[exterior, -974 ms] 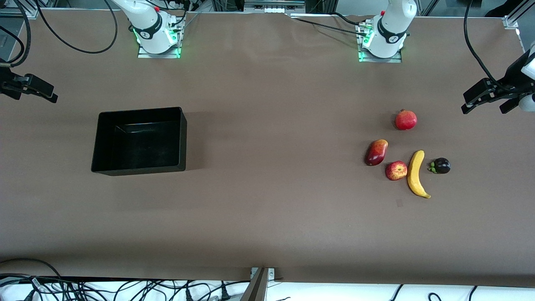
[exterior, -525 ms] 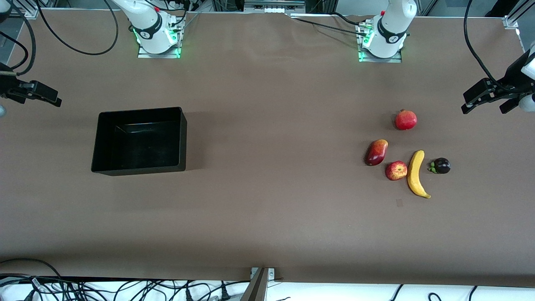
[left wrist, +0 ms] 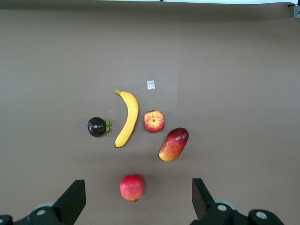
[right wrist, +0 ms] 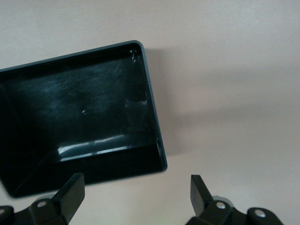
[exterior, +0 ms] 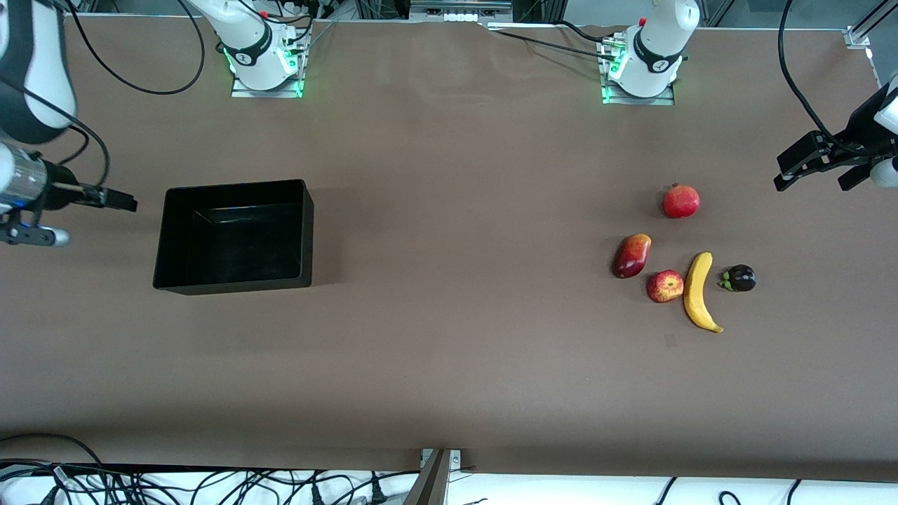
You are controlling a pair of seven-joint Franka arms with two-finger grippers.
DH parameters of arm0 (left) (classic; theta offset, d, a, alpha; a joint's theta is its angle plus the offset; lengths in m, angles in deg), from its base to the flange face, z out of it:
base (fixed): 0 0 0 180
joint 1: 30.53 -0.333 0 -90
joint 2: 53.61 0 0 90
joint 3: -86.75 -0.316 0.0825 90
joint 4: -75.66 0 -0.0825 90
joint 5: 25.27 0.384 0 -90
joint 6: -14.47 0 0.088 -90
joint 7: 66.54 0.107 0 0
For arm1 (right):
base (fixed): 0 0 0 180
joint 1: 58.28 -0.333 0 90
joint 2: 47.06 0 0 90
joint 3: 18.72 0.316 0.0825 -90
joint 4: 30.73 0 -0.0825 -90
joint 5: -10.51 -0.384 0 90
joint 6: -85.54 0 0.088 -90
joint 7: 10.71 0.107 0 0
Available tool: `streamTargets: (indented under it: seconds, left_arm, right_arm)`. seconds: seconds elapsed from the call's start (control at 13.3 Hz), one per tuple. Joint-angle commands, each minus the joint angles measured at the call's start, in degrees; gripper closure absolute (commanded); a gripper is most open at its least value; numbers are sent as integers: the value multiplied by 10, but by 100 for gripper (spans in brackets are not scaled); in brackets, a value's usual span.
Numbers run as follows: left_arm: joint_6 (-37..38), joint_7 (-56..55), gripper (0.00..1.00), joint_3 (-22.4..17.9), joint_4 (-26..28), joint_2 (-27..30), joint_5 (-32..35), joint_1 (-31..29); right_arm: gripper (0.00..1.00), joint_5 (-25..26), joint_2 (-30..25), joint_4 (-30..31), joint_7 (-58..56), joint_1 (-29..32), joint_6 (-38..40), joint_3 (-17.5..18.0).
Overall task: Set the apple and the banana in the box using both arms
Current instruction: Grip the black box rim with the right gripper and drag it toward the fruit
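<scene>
The apple (exterior: 664,286) lies against the banana (exterior: 697,291) toward the left arm's end of the table. Both also show in the left wrist view, the apple (left wrist: 154,121) and the banana (left wrist: 127,117). The black box (exterior: 306,231) stands empty toward the right arm's end and shows in the right wrist view (right wrist: 151,101). My left gripper (exterior: 812,175) hangs open and empty over the table's end, off to the side of the fruits; its wrist view (left wrist: 137,184) looks down on them. My right gripper (exterior: 118,200) is open and empty, over the table beside the box (right wrist: 136,187).
A red-yellow mango (exterior: 632,254), a red pomegranate (exterior: 681,200) and a dark mangosteen (exterior: 740,278) lie round the apple and banana. A small pale scrap (exterior: 671,341) lies nearer the front camera than the fruits. Brown table between box and fruits.
My right arm has swung in from the table's end toward the box, and its gripper has turned. The left arm and the fruits have not moved.
</scene>
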Motion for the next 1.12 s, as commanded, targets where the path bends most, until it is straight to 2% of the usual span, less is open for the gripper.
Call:
streamTargets:
  seconds: [0.0,0.52,0.9,0.97,1.05]
  left_arm:
    - [5,3,0,-3,-2,2,-15,2]
    - [5,3,0,-2,-6,2,-15,1]
    - [5,3,0,-2,-6,2,-15,1]
    - [5,3,0,-2,-6,2,-15,1]
    - [5,3,0,-1,-6,2,-15,1]
  right_arm:
    - [0,0,-6,73,-11,2,-88,-8]
    - [0,-4,80,135,-52,5,-231,-16]
    - [0,-4,97,175,-52,5,-307,-16]
    - [2,-4,99,175,-51,5,-308,-16]
    - [20,-4,99,175,-48,5,-308,-17]
